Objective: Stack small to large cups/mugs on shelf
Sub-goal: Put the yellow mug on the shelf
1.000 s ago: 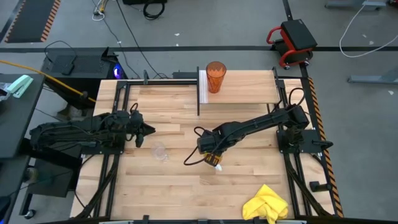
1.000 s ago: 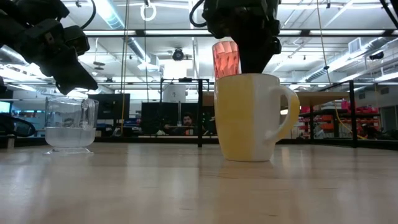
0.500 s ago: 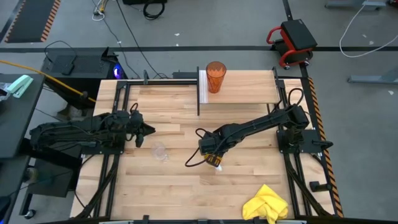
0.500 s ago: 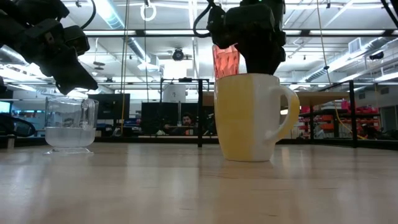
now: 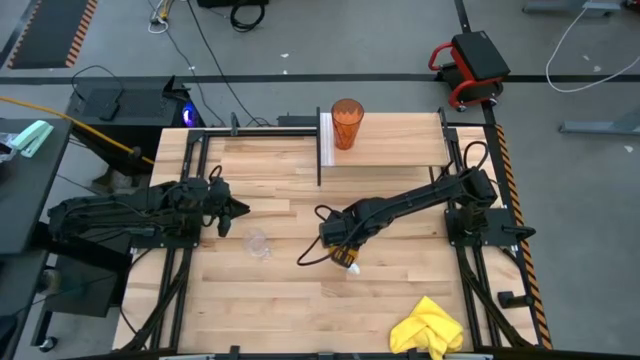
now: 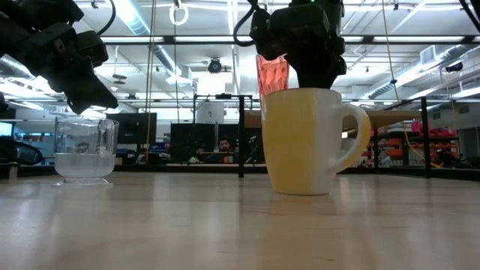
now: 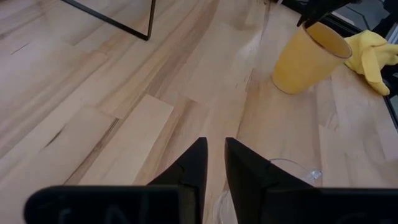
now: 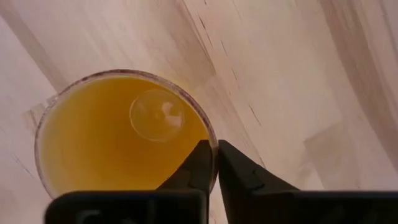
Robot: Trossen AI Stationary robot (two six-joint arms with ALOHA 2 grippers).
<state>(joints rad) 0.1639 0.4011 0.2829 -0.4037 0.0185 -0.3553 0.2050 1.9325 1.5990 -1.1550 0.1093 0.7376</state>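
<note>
So my right gripper (image 5: 344, 258) is down over the middle of the tabletop (image 5: 400, 300), fingers pinched on the rim of the yellow-orange mug with a handle (image 6: 311, 142), one finger inside and one outside. In my right wrist view the wall of the mug sits right between the two dark fingertips (image 8: 200, 163), and I can see straight down to its round base. The mug stands upright on the wood.

My left gripper (image 5: 232, 210) hangs above the left side of the tabletop, fingers only a narrow gap apart and holding nothing. The small clear glass (image 5: 258, 243) stands just below it, well apart from the mug.

The tall translucent dark-orange tumbler (image 5: 345, 124) is upright on the raised light-wood shelf (image 5: 400, 140) at the far edge, near its white end panel (image 5: 326, 140). A crumpled yellow cloth (image 5: 428, 328) lies by the near right corner.

No labels, brands or writing I can read on any cup or on the shelf.
</note>
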